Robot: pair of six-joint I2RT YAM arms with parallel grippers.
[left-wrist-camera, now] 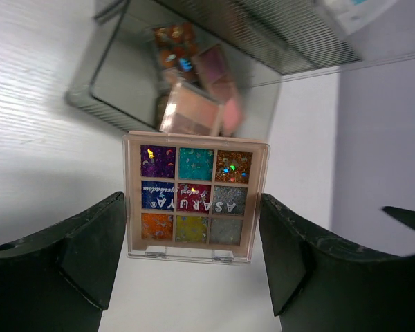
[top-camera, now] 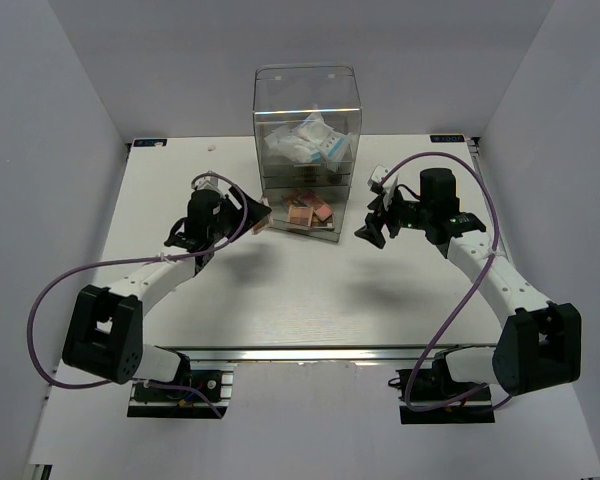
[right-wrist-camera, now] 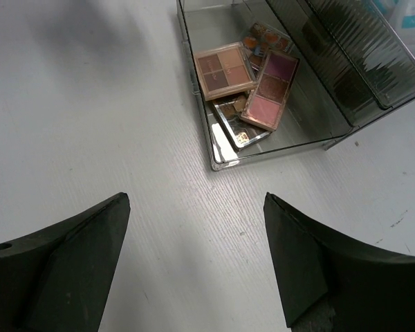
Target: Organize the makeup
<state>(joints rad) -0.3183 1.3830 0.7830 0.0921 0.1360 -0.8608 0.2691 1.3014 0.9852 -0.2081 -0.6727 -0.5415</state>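
My left gripper is shut on a multicolour palette of nine glitter pans, held by its two side edges just left of the open bottom drawer. In the top view the left gripper is at the drawer's left side. The drawer holds a brown palette, a pink palette and others beneath. White-blue packets lie higher in the box. My right gripper is open and empty above the table, right of the drawer.
The tall clear acrylic drawer box stands at the back middle of the white table, its bottom drawer pulled out toward the arms. White walls close in the left, right and back sides.
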